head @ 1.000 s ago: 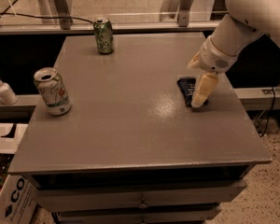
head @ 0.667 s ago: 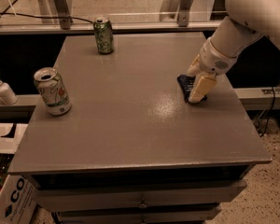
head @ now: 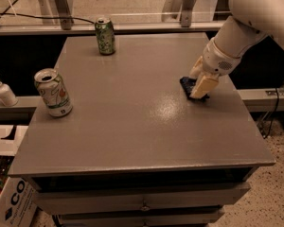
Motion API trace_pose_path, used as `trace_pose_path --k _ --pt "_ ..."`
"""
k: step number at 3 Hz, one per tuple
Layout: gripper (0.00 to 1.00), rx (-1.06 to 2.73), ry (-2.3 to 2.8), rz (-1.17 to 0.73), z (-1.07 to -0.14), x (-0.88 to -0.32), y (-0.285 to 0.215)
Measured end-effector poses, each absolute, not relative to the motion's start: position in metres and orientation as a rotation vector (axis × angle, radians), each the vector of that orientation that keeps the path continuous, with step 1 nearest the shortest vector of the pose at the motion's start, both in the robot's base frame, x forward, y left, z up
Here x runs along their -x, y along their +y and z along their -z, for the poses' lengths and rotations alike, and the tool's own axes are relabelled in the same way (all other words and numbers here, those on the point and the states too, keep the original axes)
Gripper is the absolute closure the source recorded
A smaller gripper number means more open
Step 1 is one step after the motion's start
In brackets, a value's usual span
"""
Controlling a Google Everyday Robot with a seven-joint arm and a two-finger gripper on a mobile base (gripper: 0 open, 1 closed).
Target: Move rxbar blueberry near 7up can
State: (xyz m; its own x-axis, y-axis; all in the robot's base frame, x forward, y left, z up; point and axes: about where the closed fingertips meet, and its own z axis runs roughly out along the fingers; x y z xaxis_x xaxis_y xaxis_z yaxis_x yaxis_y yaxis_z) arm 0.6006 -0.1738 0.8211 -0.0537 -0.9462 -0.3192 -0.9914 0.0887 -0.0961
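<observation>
A white robot arm reaches in from the upper right, and its gripper (head: 196, 87) is lowered onto the right part of a grey table (head: 132, 136). The rxbar (head: 185, 83), a small dark blue bar, lies flat on the table right at the gripper, partly hidden under it, with dark corners showing on either side. Whether the gripper is clamped on the bar or merely set around it cannot be told.

The 7up can (head: 53, 92) stands upright well apart from the gripper, across the table near the left edge. A darker green can (head: 104, 36) stands upright at the back edge, also well away from the gripper. Beyond the 7up can, off the table, a white pump bottle (head: 4, 91) stands on a ledge.
</observation>
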Motion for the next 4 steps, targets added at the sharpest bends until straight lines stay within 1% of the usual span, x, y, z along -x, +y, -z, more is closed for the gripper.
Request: trace_pose_path --k 1,2,4 --pt "1.00 1.923 2.075 -0.211 -0.821 -0.600 -0.177" --pt "1.00 1.920 2.074 -0.207 -0.823 -0.600 -0.179" --pt "1.00 1.887 1.975 -0.203 -0.868 -0.599 -0.171"
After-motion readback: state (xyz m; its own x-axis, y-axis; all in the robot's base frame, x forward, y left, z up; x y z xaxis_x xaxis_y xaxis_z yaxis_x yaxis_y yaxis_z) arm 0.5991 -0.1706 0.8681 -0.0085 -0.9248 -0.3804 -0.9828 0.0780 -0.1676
